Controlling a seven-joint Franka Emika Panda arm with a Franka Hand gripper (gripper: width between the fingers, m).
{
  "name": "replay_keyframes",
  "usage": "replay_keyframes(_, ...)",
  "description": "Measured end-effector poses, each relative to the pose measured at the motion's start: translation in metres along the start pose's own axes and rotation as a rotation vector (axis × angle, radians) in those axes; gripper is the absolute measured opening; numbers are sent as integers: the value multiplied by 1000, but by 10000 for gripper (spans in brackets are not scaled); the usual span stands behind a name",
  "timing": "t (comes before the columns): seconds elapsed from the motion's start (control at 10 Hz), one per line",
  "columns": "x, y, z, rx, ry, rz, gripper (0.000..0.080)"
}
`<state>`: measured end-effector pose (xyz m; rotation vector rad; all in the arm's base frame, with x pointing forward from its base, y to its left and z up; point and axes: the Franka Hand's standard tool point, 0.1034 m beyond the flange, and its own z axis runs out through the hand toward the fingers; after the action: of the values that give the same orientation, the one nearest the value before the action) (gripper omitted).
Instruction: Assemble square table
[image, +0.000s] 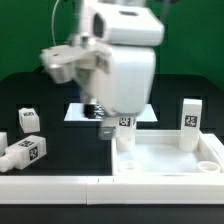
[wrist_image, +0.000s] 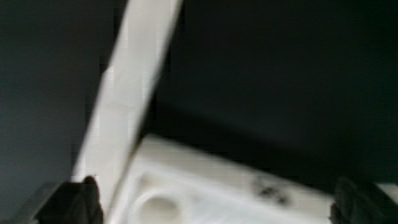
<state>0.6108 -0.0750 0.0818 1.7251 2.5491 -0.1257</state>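
The white square panel with its raised rim lies at the exterior view's right. One tagged leg stands upright at its far right corner. Another tagged leg stands at its far left corner. My gripper hangs just beside that leg, low over the panel's corner. In the wrist view my gripper is open, its dark fingertips wide apart with nothing between them. Below them lies the blurred panel corner with a round socket. Two loose legs lie at the left.
A long white rail runs along the front and meets the panel; it also shows as a white strip in the wrist view. The marker board lies under the arm. The tabletop is black.
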Motion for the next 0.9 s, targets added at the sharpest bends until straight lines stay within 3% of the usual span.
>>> replay_keyframes(0.1,-11,-18,10,29,-5,-78,649)
replay_keyframes(0.3,-23,-37,33,80,-4,-257,649)
replay_keyframes(0.7,-28,-37,33,86,-13,-325,649)
replay_keyframes(0.9,-53,-59,38,108,-10,-336,649)
